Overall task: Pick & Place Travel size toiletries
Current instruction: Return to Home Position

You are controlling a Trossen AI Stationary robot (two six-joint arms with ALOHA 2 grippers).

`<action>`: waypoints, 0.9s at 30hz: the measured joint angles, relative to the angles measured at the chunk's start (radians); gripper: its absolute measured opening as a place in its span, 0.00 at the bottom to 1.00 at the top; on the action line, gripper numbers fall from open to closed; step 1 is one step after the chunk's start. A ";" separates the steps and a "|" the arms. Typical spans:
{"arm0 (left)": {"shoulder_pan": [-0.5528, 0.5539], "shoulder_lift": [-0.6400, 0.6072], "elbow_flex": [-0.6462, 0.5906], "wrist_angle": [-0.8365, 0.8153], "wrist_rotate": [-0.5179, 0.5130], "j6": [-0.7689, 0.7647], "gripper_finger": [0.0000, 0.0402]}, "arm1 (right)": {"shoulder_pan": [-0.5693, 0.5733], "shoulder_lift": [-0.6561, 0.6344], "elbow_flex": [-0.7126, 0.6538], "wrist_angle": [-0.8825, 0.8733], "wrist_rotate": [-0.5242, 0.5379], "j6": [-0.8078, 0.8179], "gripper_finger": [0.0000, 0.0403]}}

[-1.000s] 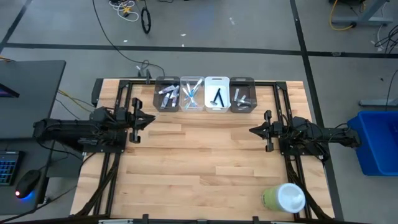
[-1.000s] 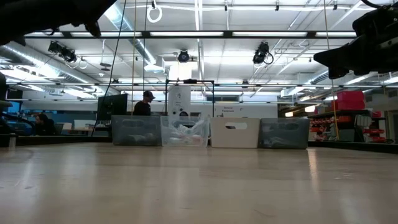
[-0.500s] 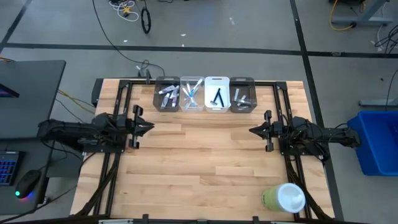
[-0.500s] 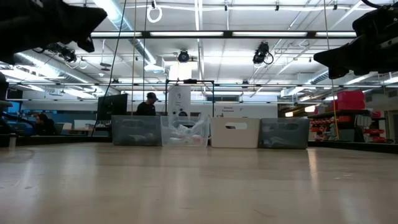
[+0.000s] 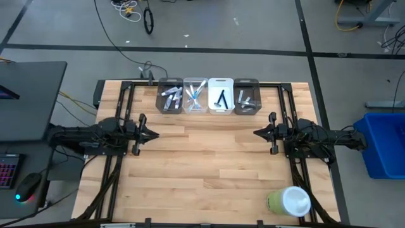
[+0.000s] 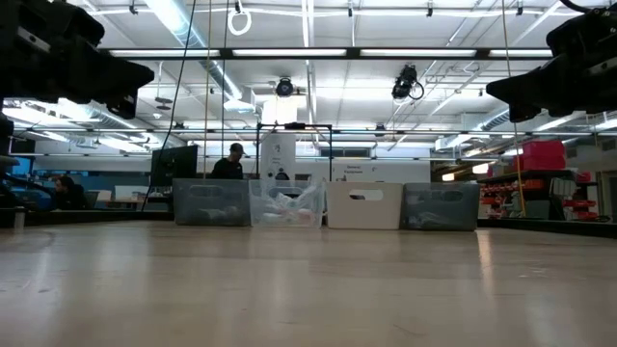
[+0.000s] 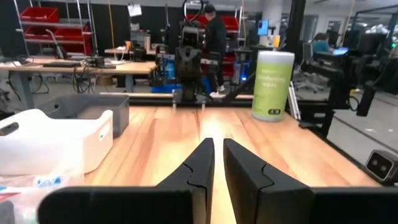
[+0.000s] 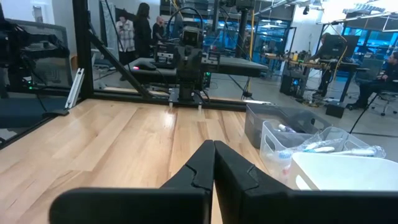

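The travel size toiletries lie in four small bins in a row at the table's far edge: a grey bin, a clear bin with toothbrushes, a white bin with a black razor, and a second grey bin. The low view shows the row end to end. My left gripper hovers shut over the table's left part, pointing right. My right gripper hovers shut over the right part, pointing left. Both are clear of the bins and hold nothing.
A large green-and-white round container stands upright near the table's near right corner. Bare wood spreads between the two grippers and toward the near edge. People stand in the room beyond the table.
My left gripper has swung toward the table's near edge and come down a little, and now points level across the table toward the right arm. The right arm and the bins have kept still.
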 joint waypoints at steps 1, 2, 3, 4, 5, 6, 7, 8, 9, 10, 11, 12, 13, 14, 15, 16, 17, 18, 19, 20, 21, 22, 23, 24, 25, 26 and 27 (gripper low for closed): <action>0.000 -0.007 0.000 -0.001 0.001 -0.001 0.11 | 0.000 0.000 0.000 0.000 0.000 0.000 0.03; 0.000 -0.008 0.000 -0.001 0.000 0.003 0.11 | 0.000 0.000 0.000 0.000 0.000 0.000 0.03; -0.001 -0.007 0.000 -0.002 -0.002 0.011 0.11 | 0.000 0.000 0.000 0.000 0.000 0.000 0.03; -0.004 -0.006 0.000 -0.003 -0.003 0.021 0.11 | 0.000 0.000 0.000 0.000 0.000 0.000 0.03; -0.008 -0.007 0.000 -0.003 -0.006 0.029 0.11 | 0.000 0.000 0.000 0.000 0.000 0.000 0.03; -0.013 -0.007 0.000 -0.003 -0.007 0.037 0.11 | 0.000 0.000 0.000 0.000 0.000 0.000 0.03; -0.018 -0.007 0.000 -0.004 -0.009 0.049 0.11 | 0.000 0.000 0.000 0.000 0.000 0.000 0.03; -0.026 -0.007 0.000 -0.006 -0.020 0.053 0.11 | 0.000 0.000 0.000 0.000 0.000 0.000 0.03; -0.034 -0.007 0.000 -0.010 -0.034 0.053 0.11 | 0.000 0.000 0.000 0.000 0.000 0.000 0.03; -0.042 -0.007 0.000 -0.012 -0.043 0.051 0.11 | 0.000 0.000 0.000 0.000 0.000 0.000 0.03; -0.048 -0.007 0.000 -0.012 -0.046 0.051 0.11 | 0.000 0.000 0.000 0.000 0.000 0.000 0.03; -0.053 -0.007 0.000 -0.012 -0.047 0.051 0.11 | 0.000 0.000 0.000 0.000 0.000 0.000 0.03; -0.057 -0.007 0.000 -0.013 -0.048 0.050 0.11 | 0.000 0.000 0.000 0.000 0.000 0.000 0.03; -0.058 -0.007 0.000 -0.013 -0.048 0.050 0.11 | 0.000 0.000 0.000 0.000 0.000 0.000 0.03; -0.058 -0.007 0.000 -0.013 -0.048 0.050 0.11 | 0.000 0.000 0.000 0.000 0.000 0.000 0.03; -0.058 -0.007 0.000 -0.014 -0.049 0.050 0.11 | 0.000 0.000 0.000 0.000 0.000 0.000 0.03; -0.058 -0.007 0.000 -0.014 -0.050 0.049 0.11 | 0.000 0.000 0.000 0.000 0.000 0.000 0.03; -0.058 -0.007 0.000 -0.014 -0.050 0.048 0.11 | 0.000 0.000 0.000 0.000 0.000 0.000 0.03; -0.058 -0.007 0.000 -0.014 -0.050 0.049 0.11 | 0.000 0.000 0.000 0.000 0.000 0.000 0.03; -0.058 -0.007 0.000 -0.014 -0.050 0.052 0.11 | 0.000 0.000 0.000 0.000 0.000 0.000 0.03; -0.058 -0.006 0.000 -0.014 -0.050 0.053 0.11 | 0.000 0.000 0.000 0.000 0.000 0.000 0.03; -0.058 -0.004 0.000 -0.012 -0.050 0.053 0.11 | 0.000 0.000 0.000 0.000 0.000 0.000 0.03; -0.058 -0.004 0.000 -0.011 -0.050 0.054 0.11 | 0.000 0.000 0.000 0.000 0.000 0.000 0.03; -0.058 -0.004 -0.001 -0.008 -0.051 0.054 0.11 | 0.000 0.000 0.000 0.000 0.000 0.000 0.03; -0.057 -0.004 -0.001 -0.006 -0.051 0.054 0.11 | 0.000 0.000 0.000 0.000 0.000 0.000 0.03; -0.058 -0.004 -0.001 -0.003 -0.051 0.054 0.11 | 0.000 0.000 0.000 0.000 0.000 0.000 0.03; -0.057 -0.004 -0.001 -0.002 -0.051 0.054 0.11 | 0.000 0.000 0.000 0.000 0.000 0.000 0.03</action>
